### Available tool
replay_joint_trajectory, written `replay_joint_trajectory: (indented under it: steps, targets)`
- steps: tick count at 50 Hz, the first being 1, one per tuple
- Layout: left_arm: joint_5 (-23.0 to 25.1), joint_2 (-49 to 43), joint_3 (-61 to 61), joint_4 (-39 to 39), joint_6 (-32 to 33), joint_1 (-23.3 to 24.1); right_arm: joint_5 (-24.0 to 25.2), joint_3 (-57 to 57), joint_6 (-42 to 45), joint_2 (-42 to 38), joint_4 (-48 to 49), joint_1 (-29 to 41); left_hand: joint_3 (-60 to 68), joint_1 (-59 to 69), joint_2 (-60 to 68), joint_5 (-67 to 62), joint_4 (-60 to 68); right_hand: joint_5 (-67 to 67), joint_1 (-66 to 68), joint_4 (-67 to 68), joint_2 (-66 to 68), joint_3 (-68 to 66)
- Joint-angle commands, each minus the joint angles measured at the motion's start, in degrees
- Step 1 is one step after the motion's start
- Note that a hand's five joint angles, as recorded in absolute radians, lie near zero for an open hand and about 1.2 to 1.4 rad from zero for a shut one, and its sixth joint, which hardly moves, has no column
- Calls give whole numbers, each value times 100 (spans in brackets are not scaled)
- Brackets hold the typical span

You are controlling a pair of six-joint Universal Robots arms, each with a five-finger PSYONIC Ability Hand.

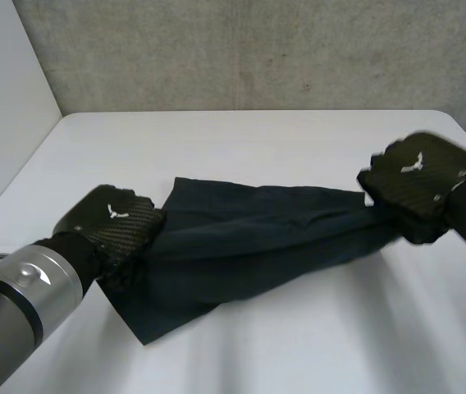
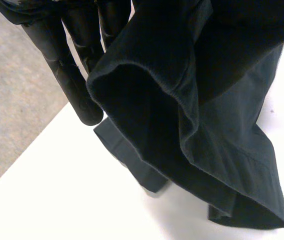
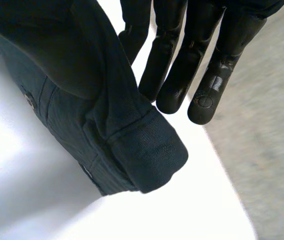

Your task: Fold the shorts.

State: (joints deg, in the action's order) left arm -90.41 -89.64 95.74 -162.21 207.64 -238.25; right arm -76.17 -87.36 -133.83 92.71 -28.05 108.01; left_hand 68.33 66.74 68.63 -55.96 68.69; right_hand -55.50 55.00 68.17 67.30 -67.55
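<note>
Shorts (image 1: 249,242) hang stretched between 2 hands, low over the table (image 1: 241,148). Left hand (image 1: 114,220) pinches one end, right hand (image 1: 418,180) the other. Fingers (image 3: 167,65) lie straight along the cloth and the thumbs press against it, so the hold is probably shallow.

Risk: an uneven pull could slip 1 end free. The slack layers would then bunch rather than lie flat.

Table: white, smooth, little friction. Room: concrete wall (image 1: 258,49) close behind.

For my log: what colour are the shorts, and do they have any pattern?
The shorts are plain dark navy, no pattern; the head view shows it best.
</note>
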Motion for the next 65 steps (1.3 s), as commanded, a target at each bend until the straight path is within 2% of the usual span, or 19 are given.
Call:
replay_joint_trajectory:
  steps: [1, 4, 8, 13, 18, 19, 20, 22, 25, 31, 39, 41, 47, 55, 61, 65]
  targets:
    - [-38, -1036, -20, -469, 5, -2, -73, -317, -21, -1166, 97, 27, 1167, 1326, 1137, -1404, 1131, -1450, 2500, 1183, 1270, -1245]
    - [-56, -1643, -379, -680, 75, -46, -126, -168, -21, -1694, 247, 36, 1167, 1326, 1137, -1404, 1131, -1450, 2500, 1183, 1270, -1245]
    - [-117, -2320, -1345, -934, 356, -81, -450, 516, -99, -2256, 747, 71, 1167, 1326, 1137, -1404, 1131, -1450, 2500, 1183, 1270, -1245]
    - [-319, -2567, -2637, -1294, 743, -283, -1110, 2071, -275, -2627, 1819, 361, 1167, 1326, 1137, -1404, 1131, -1450, 2500, 1183, 1270, -1245]
    - [-460, -2515, -4027, -2506, 840, -433, -1233, 3206, -609, -2574, 3092, 440, 1167, 1326, 1137, -1404, 1131, -1450, 2500, 1183, 1270, -1245]
    - [-469, -2480, -4133, -2752, 849, -441, -1242, 3425, -792, -2513, 3660, 440, 1167, 1326, 1137, -1404, 1131, -1450, 2500, 1183, 1270, -1245]
    - [-530, -2366, -4264, -3268, 849, -450, -1233, 3470, -855, -2486, 3857, 440, 1167, 1326, 1137, -1404, 1131, -1450, 2500, 1183, 1270, -1245]
    - [-540, -2190, -4292, -3701, 849, -433, -1294, 3506, -1083, -2329, 4497, 431, 1167, 1326, 1137, -1404, 1131, -1450, 2500, 1183, 1270, -1245]
    - [-513, -1900, -4195, -4160, 840, -397, -1330, 3462, -1225, -2153, 4869, 466, 1167, 1326, 1137, -1404, 1131, -1450, 2500, 1183, 1270, -1245]
    - [-513, -1706, -3634, -4161, 542, -397, -1409, 2989, -1321, -2082, 4782, 493, 1167, 1326, 1137, -1404, 1131, -1450, 2500, 1183, 1270, -1245]
    - [-364, -1758, -2018, -4134, 5, -468, -1321, 1785, -1313, -2204, 4835, 501, 1167, 1326, 1137, -1404, 1131, -1450, 2500, 1183, 1270, -1245]
    - [-364, -1846, -1744, -4108, -21, -476, -1312, 1520, -1260, -2502, 4791, 519, 1167, 1326, 1137, -1404, 1131, -1450, 2500, 1183, 1270, -1245]
    - [-381, -2874, -1119, -3906, -39, -389, -1339, 1072, -1129, -3389, 4362, 528, 1167, 1326, 1137, -1404, 1131, -1450, 2500, 1183, 1270, -1245]
    - [-346, -3209, -750, -2852, 14, -354, -1304, 721, -953, -3497, 3273, 545, 1167, 1326, 1137, -1404, 1131, -1450, 2500, 1183, 1270, -1245]
    - [-329, -2551, -513, -1622, 49, -143, -1225, 369, -461, -2909, 2095, 528, 1167, 1326, 1137, -1404, 1131, -1450, 2500, 1183, 1270, -1245]
    - [-329, -2041, -249, -866, 101, -46, -970, 35, 14, -2557, 1093, 519, 1167, 1326, 1137, -1404, 1131, -1450, 2500, 1183, 1270, -1245]
